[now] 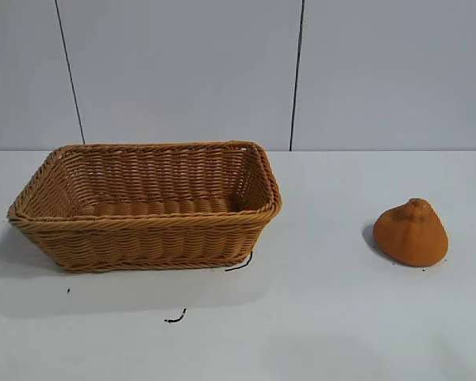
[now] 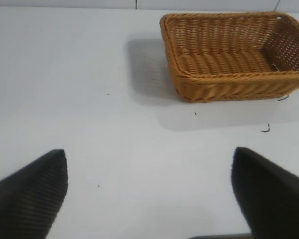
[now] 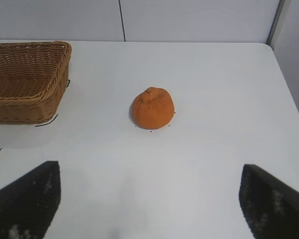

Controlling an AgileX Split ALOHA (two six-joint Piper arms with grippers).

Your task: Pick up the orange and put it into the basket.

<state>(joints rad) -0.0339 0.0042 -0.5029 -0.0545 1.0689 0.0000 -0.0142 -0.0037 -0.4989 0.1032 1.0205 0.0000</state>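
orange (image 1: 411, 233): sits knob-up on the white surface (image 1: 317, 317), well apart from the basket, off the basket's short end on the right arm's side; nothing touches it
basket (image 1: 147, 208): upright on the surface, open side up; the inside that shows is bare wicker, no fruit in it
progress: judged from how things lie, nothing is done yet; the orange is not gripped, not lifted, not in the basket; reach, grip, carry and release are all left
right pincer (image 3: 149, 199): spread wide, holding nothing; wrist view looks over the surface toward the orange, which lies between the two finger tips and farther off, with the basket's end to one side
left pincer (image 2: 149, 194): also wide and holding nothing; hangs above bare surface, some way off from the basket
small marks: thin dark scraps (image 1: 175, 317) lie on the surface just beside the basket's front
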